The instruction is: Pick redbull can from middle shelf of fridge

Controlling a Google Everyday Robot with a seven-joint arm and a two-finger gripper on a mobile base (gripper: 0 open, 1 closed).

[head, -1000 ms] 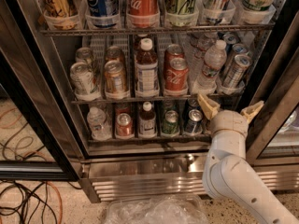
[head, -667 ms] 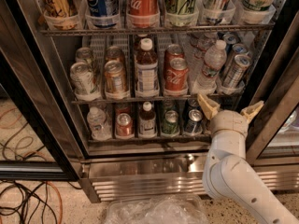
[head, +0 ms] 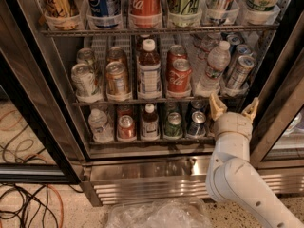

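While the white arm (head: pixel 237 175) is filling the lower right of the view, the gripper (head: pixel 233 107) is hovering at the front edge of the middle shelf (head: pixel 128 100), right end, inside the open fridge (head: pixel 142 170). Fingers (head: pixel 216 106) are standing spread wide, pointing level into the fridge, gripping nothing. The redbull can (head: pixel 239 71) is sitting in the rightmost lane of that shelf at its front edge, leaning a bit, just above the gripper and not touching it. More slim cans are queuing behind it. A clear water bottle (head: pixel 216 63) is standing just left of the can, and a red cola can (head: pixel 179 75) is sitting one lane further left
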